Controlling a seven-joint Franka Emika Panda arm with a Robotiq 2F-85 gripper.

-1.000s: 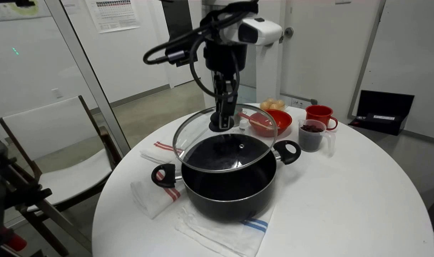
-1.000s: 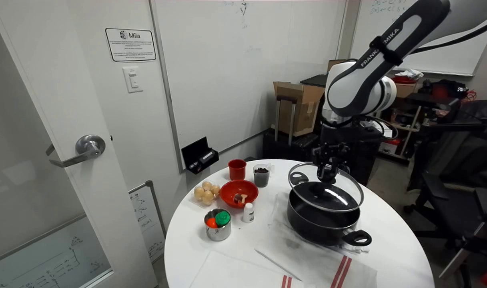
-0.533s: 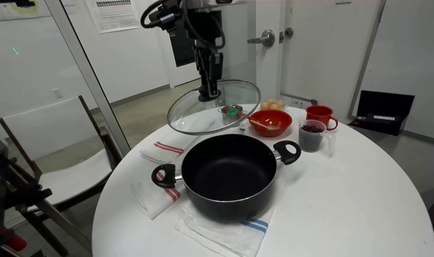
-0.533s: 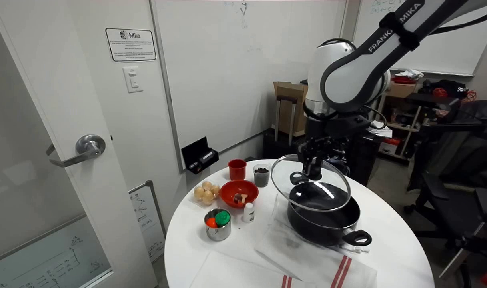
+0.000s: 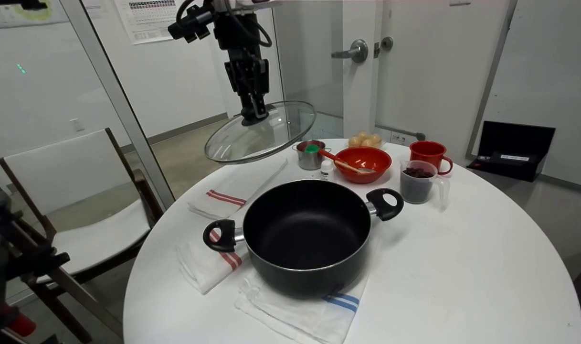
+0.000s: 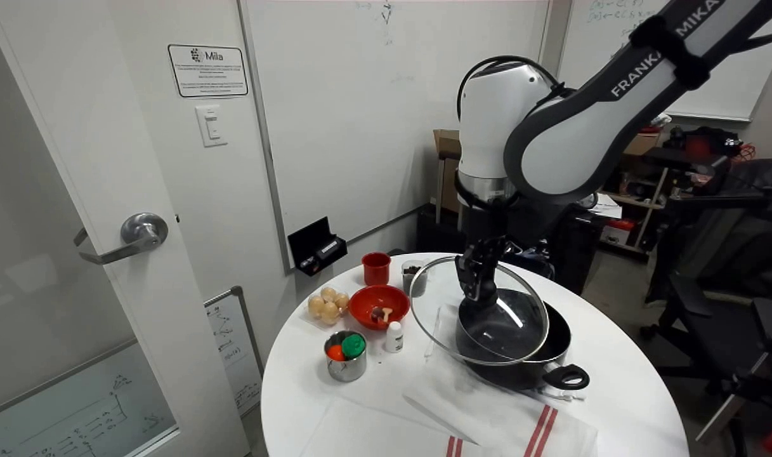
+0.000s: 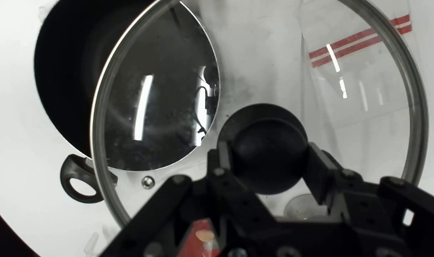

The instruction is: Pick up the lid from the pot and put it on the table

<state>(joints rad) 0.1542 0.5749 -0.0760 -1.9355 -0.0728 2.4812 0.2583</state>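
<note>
My gripper [image 5: 255, 112] is shut on the dark knob of the lid [image 5: 235, 143] and holds it in the air, tilted, in both exterior views. In an exterior view the clear glass lid [image 6: 519, 333] covers part of the pot [image 6: 560, 346] in line of sight. In the wrist view the knob sits between the fingertips [image 7: 268, 155], and the lid [image 7: 256, 71] overlaps the view of the pot [image 7: 67, 71]. The black pot [image 5: 309, 277] stands uncovered on the round white table [image 5: 462, 267]. The lid is off to one side of it, above the towels.
Striped towels [image 5: 290, 310] lie under and beside the pot. A red bowl [image 5: 371, 162] with a utensil, a steel cup [image 5: 309, 160], a white bottle [image 6: 394, 337], a red mug [image 5: 426, 153], a measuring cup [image 5: 414, 188] and several egg-like balls [image 6: 325, 311] stand on the table.
The gripper has carried the lid from above the pot up and off to the side, over the towels. The pot's whole opening now shows in an exterior view. The pot has not moved.
</note>
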